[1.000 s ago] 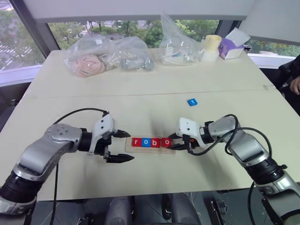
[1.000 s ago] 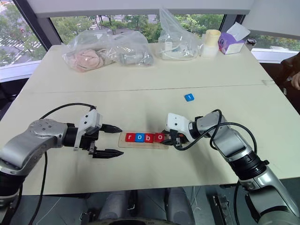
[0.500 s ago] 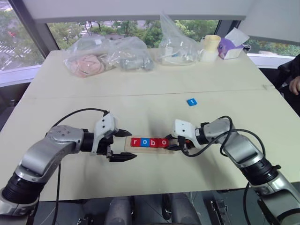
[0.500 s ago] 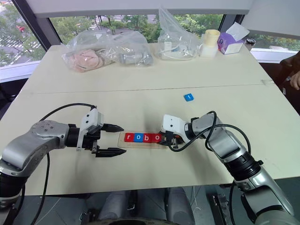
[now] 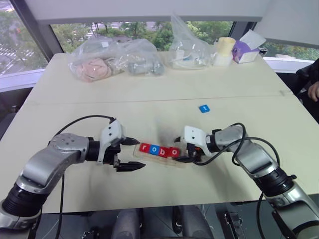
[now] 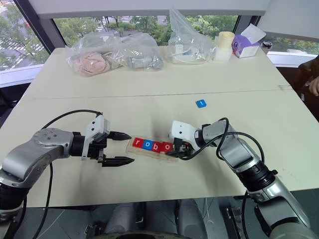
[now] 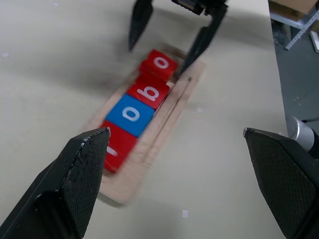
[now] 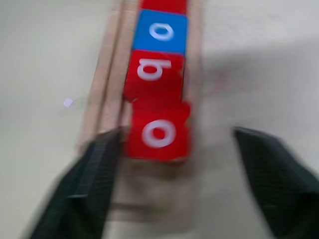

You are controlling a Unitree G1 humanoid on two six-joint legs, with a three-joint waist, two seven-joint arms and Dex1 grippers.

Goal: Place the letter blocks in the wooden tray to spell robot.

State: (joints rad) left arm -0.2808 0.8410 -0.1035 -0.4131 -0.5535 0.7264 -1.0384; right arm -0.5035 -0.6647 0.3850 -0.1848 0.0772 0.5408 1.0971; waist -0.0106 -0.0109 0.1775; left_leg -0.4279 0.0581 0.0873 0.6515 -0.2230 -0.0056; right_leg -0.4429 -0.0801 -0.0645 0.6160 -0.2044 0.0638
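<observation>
Now the wooden tray (image 5: 160, 155) lies on the tabletop (image 5: 149, 94) between the two arms. Four letter blocks (image 5: 159, 150) sit in it in a row: red r, blue o, red b, red o. The right gripper (image 7: 169, 37) has its jaws wide apart, one on each side of the last red o (image 8: 158, 131). The left gripper (image 5: 130, 154) waits at the tray's other end, jaws wide too. The blue t block (image 5: 204, 108) lies well apart, farther back.

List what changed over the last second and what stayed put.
The right gripper opened, letting go of the last red o block, and the wooden tray has skewed, its right end nearer the robot. Unchanged: the left gripper open beside the tray, the blue t block alone farther back.
</observation>
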